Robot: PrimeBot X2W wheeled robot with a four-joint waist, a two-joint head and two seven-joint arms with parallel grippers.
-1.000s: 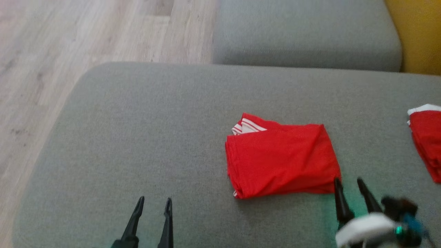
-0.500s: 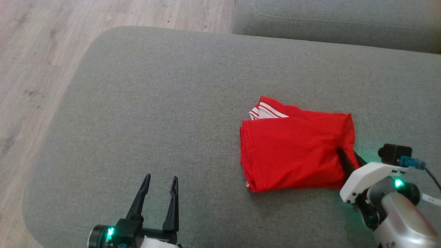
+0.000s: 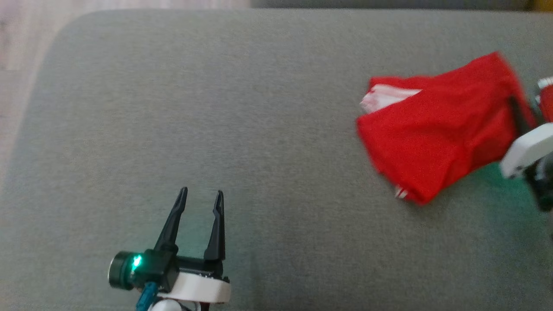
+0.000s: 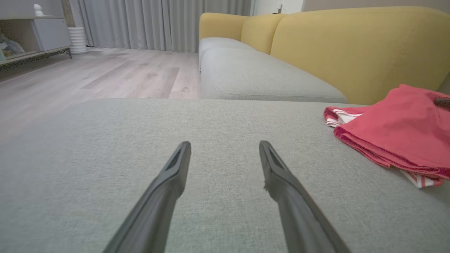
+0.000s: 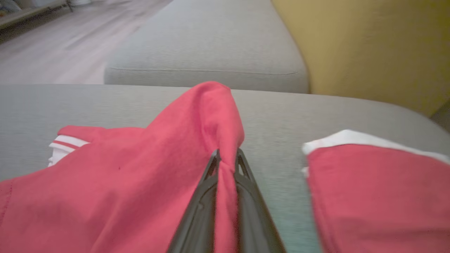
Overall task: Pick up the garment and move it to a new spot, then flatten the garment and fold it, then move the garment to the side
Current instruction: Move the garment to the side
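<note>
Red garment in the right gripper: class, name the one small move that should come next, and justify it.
Probably slide the garment rightward, beside the second red garment. It lies folded, the right gripper is shut on its raised right edge, and the left gripper stands open, apart from it.

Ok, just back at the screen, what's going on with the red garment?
The right tool is shut on the right edge of the folded red garment, with that edge raised off the grey cushion and the rest lying on it. The left tool is open above bare cushion, apart from the garment. A second red garment lies just to the right.
</note>
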